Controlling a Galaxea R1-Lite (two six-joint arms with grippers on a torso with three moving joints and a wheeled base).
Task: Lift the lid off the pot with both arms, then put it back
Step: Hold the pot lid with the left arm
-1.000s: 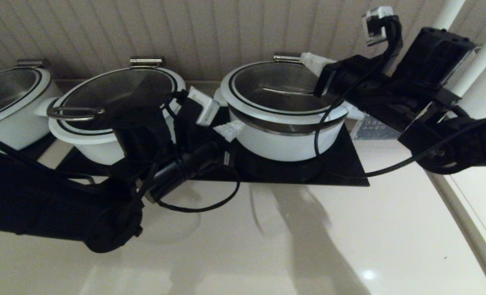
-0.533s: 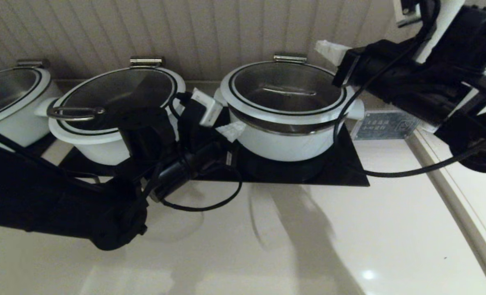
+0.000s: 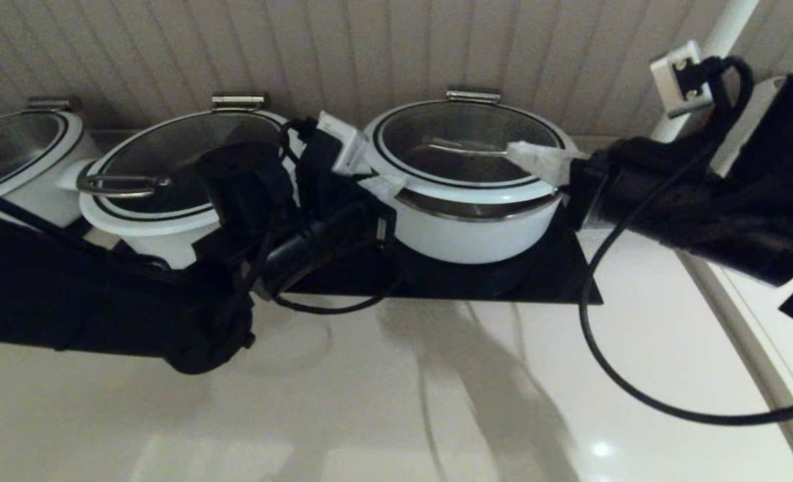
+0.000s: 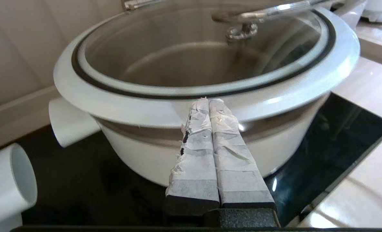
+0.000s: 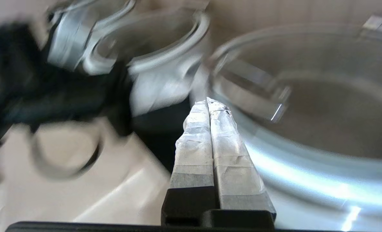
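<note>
The lid is flanked on the pot by 2 clenched, empty grippers, left gripper and right gripper, before lifting.

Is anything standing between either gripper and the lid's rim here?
Nothing visible does. The left gripper, fingers shut, sits right at the rim of the lid on the pot. The right gripper, also shut, reaches over the opposite rim.

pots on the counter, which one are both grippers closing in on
The pot farthest right, whose lid has a bar handle. Left gripper and right gripper flank it; the others stand unattended.
</note>
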